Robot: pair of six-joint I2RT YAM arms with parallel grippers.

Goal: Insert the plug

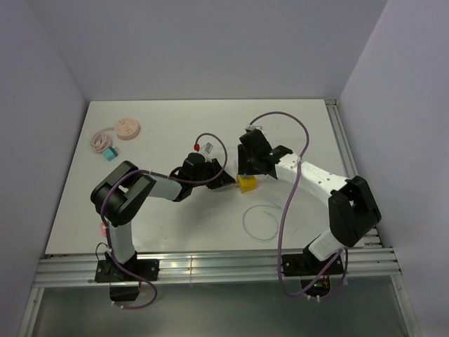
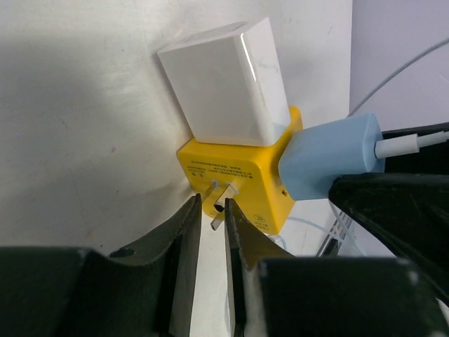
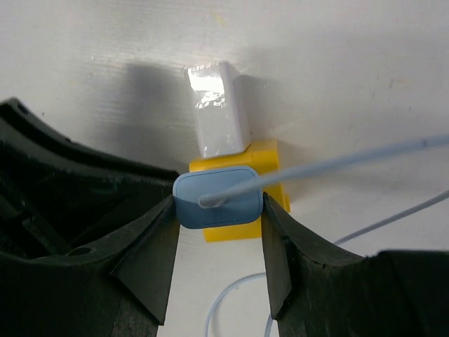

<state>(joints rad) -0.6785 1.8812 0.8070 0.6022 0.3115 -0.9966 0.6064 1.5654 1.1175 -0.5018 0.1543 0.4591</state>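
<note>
Both claws work the yellow adapter (image 2: 238,172): right claw (image 3: 218,210) pinches the blue plug (image 2: 330,158), aimed into its side; left claw (image 2: 212,207) apparently nips its prongs (image 2: 226,191).

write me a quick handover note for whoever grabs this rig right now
Right gripper: shut on the blue plug.
Left gripper: fingers nearly closed around a prong of the yellow adapter; firm pinch unclear.
Things: adapter sits mid-table, white charger plugged into another face.
Done: blue plug is up against the adapter's side face.
Left: confirm it is fully seated, then release both.
</note>
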